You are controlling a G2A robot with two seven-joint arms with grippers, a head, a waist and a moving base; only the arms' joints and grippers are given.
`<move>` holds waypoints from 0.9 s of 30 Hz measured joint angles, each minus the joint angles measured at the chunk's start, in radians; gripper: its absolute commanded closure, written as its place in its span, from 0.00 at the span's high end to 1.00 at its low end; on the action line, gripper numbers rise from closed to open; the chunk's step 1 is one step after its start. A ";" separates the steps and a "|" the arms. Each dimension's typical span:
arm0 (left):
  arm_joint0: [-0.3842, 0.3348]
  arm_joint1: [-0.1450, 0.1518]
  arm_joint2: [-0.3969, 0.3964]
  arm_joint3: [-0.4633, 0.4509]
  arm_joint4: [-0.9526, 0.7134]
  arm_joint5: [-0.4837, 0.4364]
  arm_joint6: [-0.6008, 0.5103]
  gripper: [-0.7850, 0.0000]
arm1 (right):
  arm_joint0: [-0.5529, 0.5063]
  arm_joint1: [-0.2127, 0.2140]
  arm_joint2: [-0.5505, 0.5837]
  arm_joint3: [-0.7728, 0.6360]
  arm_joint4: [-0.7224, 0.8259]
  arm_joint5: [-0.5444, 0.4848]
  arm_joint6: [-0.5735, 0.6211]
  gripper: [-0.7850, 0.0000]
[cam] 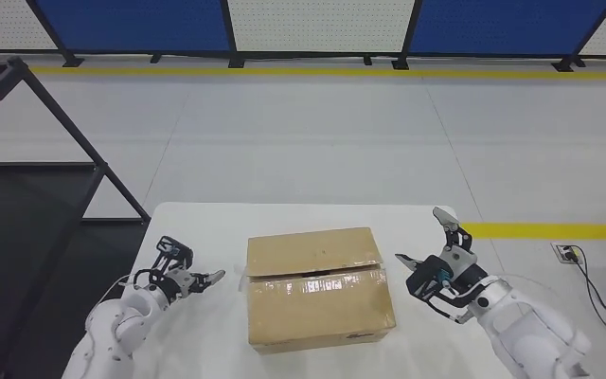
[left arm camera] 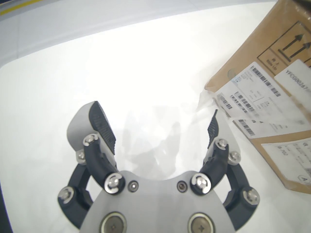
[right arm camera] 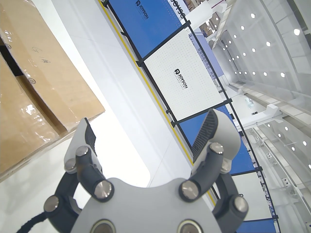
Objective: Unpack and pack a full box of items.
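Two pincers of mine, left [left arm camera: 155, 115] and right [right arm camera: 149, 120], stand with fingers spread apart, gripping nothing. Cardboard box [cam: 317, 298], flaps down, sits mid-table [cam: 189, 223] between them, one pincer near each end.

Left gripper [left arm camera: 155, 120] spread wide beside box [left arm camera: 274, 93].

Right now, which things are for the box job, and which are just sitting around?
For the job: cardboard box; left gripper, open; right gripper, open.
Just around: table; black rack; wall panels; yellow floor line.
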 measured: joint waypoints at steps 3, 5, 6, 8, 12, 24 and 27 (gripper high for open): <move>-0.044 0.000 0.032 0.063 0.002 -0.041 -0.008 1.00 | 0.000 0.000 0.000 0.000 0.000 0.000 0.000 1.00; -0.070 -0.002 0.052 0.101 -0.011 -0.070 -0.011 0.87 | 0.000 0.000 0.000 0.000 0.000 0.000 0.000 1.00; -0.080 -0.003 0.061 0.114 -0.015 -0.079 -0.011 0.84 | -0.001 0.000 0.000 0.000 0.000 0.001 0.000 1.00; -0.100 -0.005 0.080 0.137 -0.018 -0.087 -0.008 0.76 | -0.003 0.000 0.000 0.000 0.001 0.003 0.001 1.00; -0.134 -0.010 0.117 0.179 -0.016 -0.086 0.002 0.61 | -0.015 -0.001 0.001 -0.008 -0.002 0.014 0.005 1.00; -0.229 -0.028 0.222 0.305 -0.022 -0.120 0.016 0.49 | -0.042 -0.003 0.017 -0.035 -0.010 0.018 0.035 1.00; -0.243 -0.032 0.243 0.325 -0.022 -0.119 0.023 0.48 | -0.048 -0.004 0.021 -0.038 -0.010 0.020 0.037 1.00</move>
